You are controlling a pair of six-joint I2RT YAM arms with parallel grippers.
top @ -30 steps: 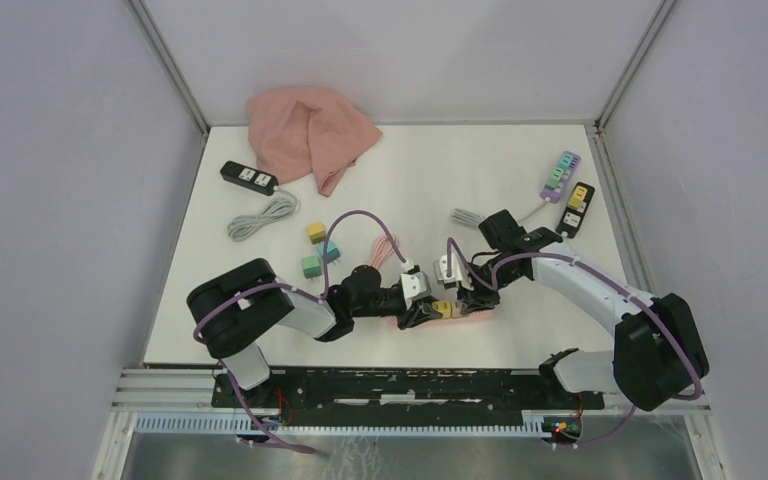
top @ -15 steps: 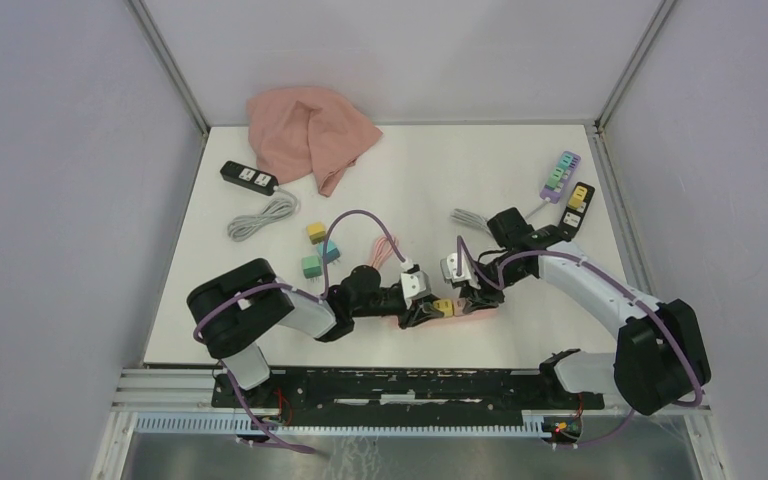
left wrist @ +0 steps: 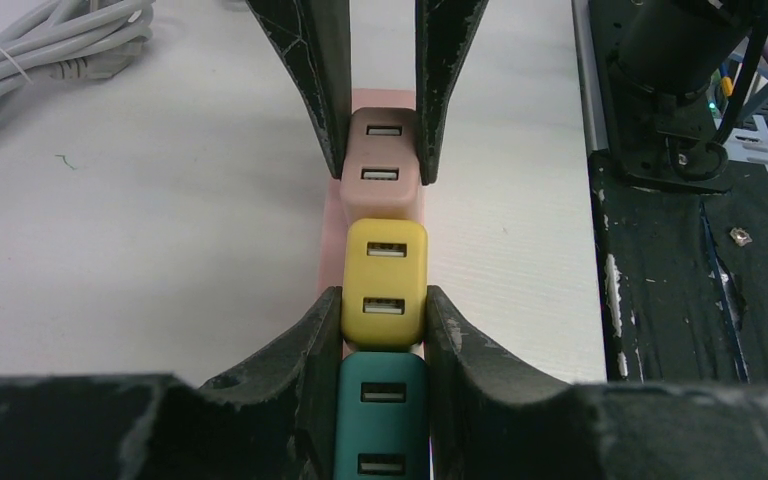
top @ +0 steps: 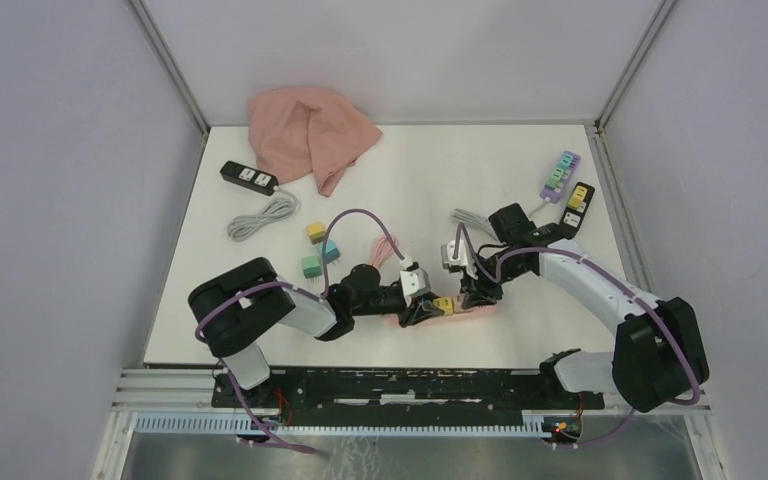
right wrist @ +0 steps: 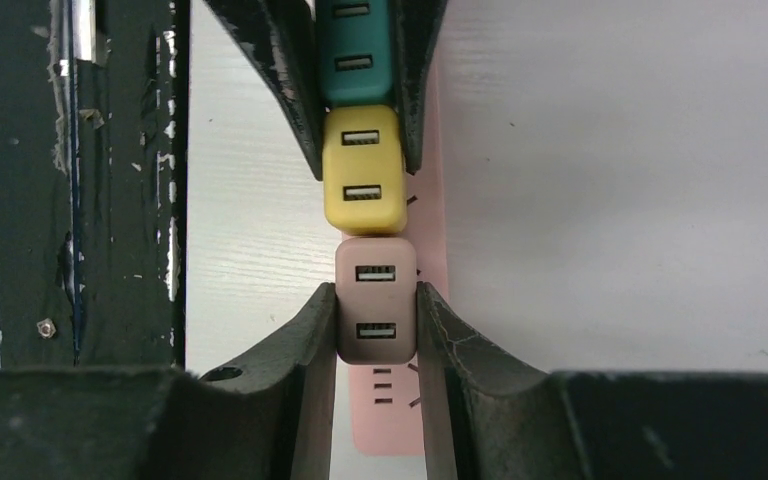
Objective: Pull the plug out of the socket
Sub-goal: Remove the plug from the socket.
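Note:
A pink power strip [top: 472,311] lies near the table's front centre with a teal, a yellow [top: 443,305] and a taupe plug in a row. In the left wrist view my left gripper [left wrist: 383,300] is shut around the teal plug [left wrist: 383,415], its tips against the yellow plug [left wrist: 385,270]. Beyond is the taupe plug [left wrist: 381,165]. In the right wrist view my right gripper [right wrist: 376,292] is shut on the taupe plug [right wrist: 377,300], over the strip [right wrist: 390,420]. In the top view the left gripper [top: 422,308] and right gripper [top: 470,298] face each other.
A pink cloth [top: 310,130], a black power strip [top: 249,177] and a coiled grey cable [top: 263,215] lie at the back left. Loose plugs [top: 318,250] lie left of centre. A purple strip [top: 560,175] and a black strip [top: 578,208] lie at the right. The black front rail [top: 390,385] is close.
My right wrist has tilted up and drawn slightly toward the back right, its fingers staying at the strip. The left arm has hardly moved.

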